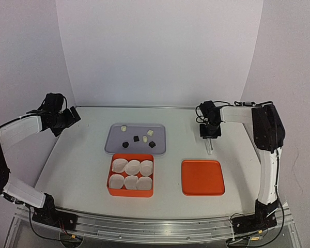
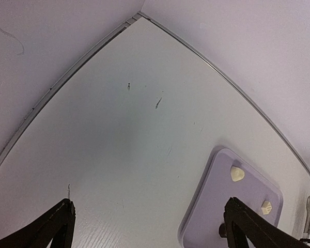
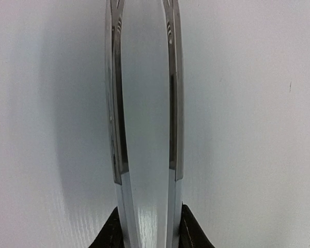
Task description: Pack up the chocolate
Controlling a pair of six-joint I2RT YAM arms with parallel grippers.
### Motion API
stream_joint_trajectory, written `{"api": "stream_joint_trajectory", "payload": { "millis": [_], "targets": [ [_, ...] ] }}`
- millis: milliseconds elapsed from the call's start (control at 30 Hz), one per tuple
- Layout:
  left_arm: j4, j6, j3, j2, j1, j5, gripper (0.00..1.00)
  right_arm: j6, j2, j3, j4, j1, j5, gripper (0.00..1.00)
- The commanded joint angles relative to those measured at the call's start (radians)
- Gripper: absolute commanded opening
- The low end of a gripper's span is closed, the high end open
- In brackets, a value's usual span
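firmly, tongs (image 3: 144, 103) in right gripper (image 3: 147, 233)

Orange box (image 1: 130, 193) up front has six white crinkled paper cups (image 1: 133, 166) in two rows, and a flat orange lid (image 1: 202, 177) lies beside it on the right on the white table (image 1: 82, 160). A lavender tray (image 1: 113, 142) sits right behind the box. Shiny metal tongs (image 1: 210, 148) are to the right of that tray.

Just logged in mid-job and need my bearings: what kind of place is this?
Probably a staged robot test booth, not a kitchen: a plain white backdrop wraps around a white table holding a purple tray and an orange box.
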Motion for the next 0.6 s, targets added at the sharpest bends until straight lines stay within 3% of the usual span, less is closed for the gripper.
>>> {"api": "stream_joint_trajectory", "payload": {
  "millis": [0, 333, 567],
  "targets": [
    [-0.013, -0.006, 0.036, -0.054, -0.002, -0.03, 1.0, -0.071, -0.211, 0.017, 0.0, 0.0, -0.129, 0.28],
    [-0.027, 0.001, 0.042, -0.068, -0.002, -0.042, 1.0, -0.139, -0.357, 0.012, -0.139, 0.001, -0.575, 0.33],
    [-0.028, 0.008, 0.055, -0.044, -0.002, -0.039, 1.0, -0.25, -0.324, 0.106, -0.365, 0.024, -0.605, 0.39]
  ]
}}
